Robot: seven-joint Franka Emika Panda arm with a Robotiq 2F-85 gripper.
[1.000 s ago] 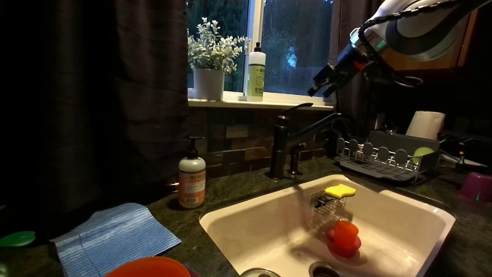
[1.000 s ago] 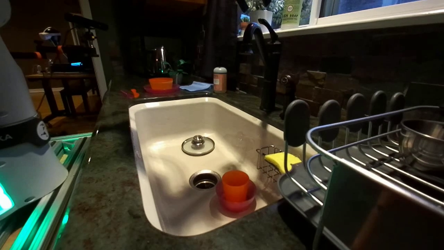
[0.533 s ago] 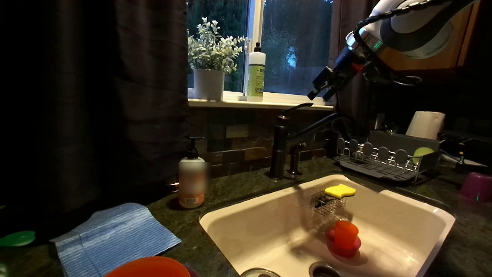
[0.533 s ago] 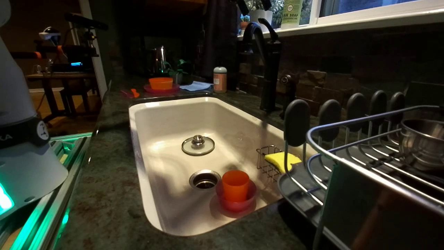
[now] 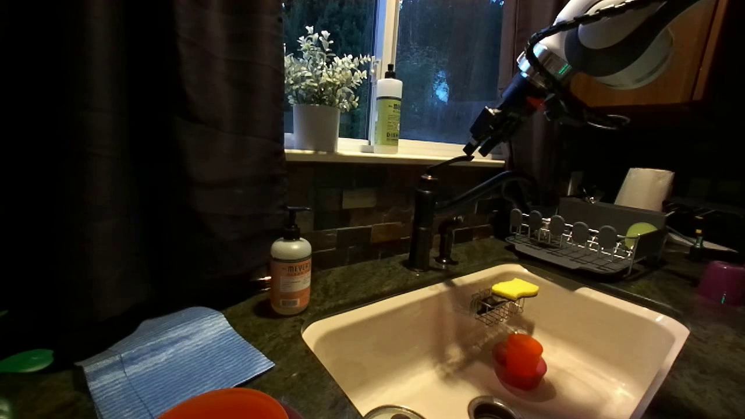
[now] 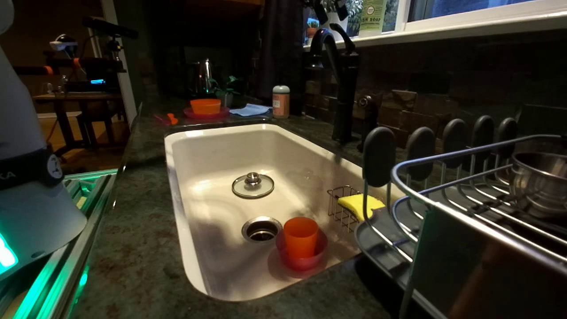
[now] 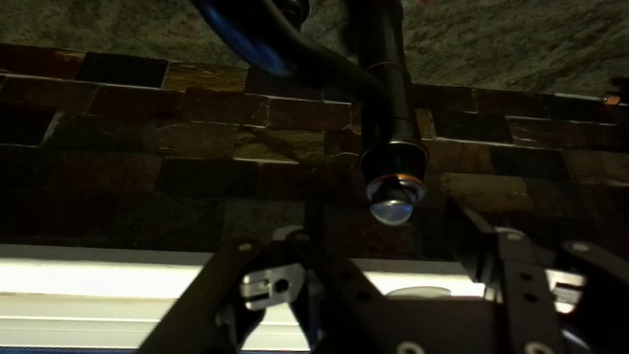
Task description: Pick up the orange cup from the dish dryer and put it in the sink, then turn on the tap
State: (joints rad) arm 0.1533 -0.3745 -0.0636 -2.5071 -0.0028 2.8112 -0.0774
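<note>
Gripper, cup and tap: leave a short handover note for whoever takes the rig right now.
Gripper: open, near the tip of the lever; can't tell whether it touches.
Cup: upright in the pink bowl, in the sink.
Dish dryer: beside the sink.
Tap: looks off.
Done: cup in the sink.
To do: turn on the tap, probably by the lever.

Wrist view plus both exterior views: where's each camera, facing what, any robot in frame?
An exterior view: near the blue cloth, facing the tap and dish dryer; arm and gripper show.
An exterior view: beside the dish dryer, looking along the sink; robot base and fingertips show.
Wrist view: behind the gripper, facing tap and tiles; fingers show.
Both exterior views share the sink, tap and orange cup.
</note>
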